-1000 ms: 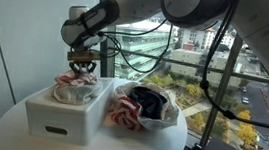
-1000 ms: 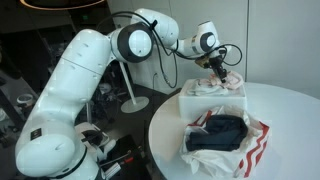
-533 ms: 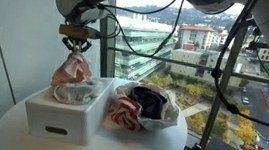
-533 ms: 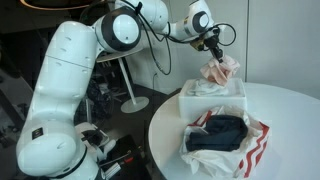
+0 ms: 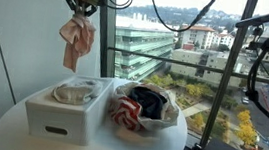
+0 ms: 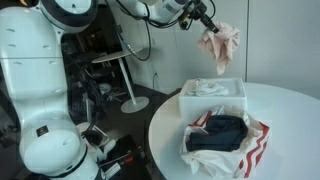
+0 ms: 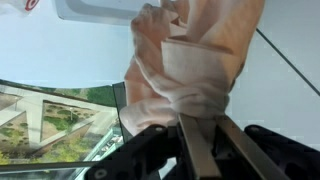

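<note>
My gripper (image 5: 81, 3) is high above the table, shut on a pinkish cloth (image 5: 78, 41) that hangs freely below it. From the other side, in an exterior view, the gripper (image 6: 206, 24) and the dangling cloth (image 6: 220, 44) are above the white box (image 6: 212, 100). In the wrist view the bunched cloth (image 7: 190, 60) fills the space ahead of the gripper (image 7: 205, 132), pinched between its two fingers (image 7: 192, 150). The white box (image 5: 65, 113) stands below on the round table (image 5: 8, 130), with pale fabric still lying on its flat top.
Next to the box lies a dark garment (image 5: 150, 101) in an open red-and-white striped plastic bag; both are also in an exterior view, the dark garment (image 6: 224, 131) on top. A large window is behind the table. A stand (image 6: 130, 90) is on the floor beyond the table edge.
The gripper closed on the cloth at the box and then rose well above it, pulling the cloth up so it now hangs in the air.
</note>
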Robot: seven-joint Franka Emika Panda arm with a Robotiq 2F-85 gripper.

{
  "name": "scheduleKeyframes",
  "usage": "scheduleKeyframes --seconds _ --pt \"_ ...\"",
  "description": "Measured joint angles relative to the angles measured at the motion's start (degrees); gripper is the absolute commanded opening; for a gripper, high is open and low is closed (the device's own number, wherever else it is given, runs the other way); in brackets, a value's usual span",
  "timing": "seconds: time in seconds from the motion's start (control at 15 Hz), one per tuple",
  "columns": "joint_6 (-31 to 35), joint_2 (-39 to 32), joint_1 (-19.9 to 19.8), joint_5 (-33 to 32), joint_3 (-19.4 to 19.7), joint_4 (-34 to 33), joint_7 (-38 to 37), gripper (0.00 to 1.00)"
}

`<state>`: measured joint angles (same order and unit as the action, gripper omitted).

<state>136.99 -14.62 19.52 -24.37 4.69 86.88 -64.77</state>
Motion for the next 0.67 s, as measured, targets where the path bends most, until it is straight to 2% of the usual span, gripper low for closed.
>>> scheduleKeyframes --seconds 0.27,0.4,0.67 --pt "-0.3 12.1 1.8 -10.9 2.5 11.9 -17.3 0.04" --pt "-2.7 18.2 -0.8 -15.4 0.2 18.1 -25.7 0.04" --pt "-8.6 30.0 -8.2 -16.2 -5.8 31.3 -37.1 0.05"
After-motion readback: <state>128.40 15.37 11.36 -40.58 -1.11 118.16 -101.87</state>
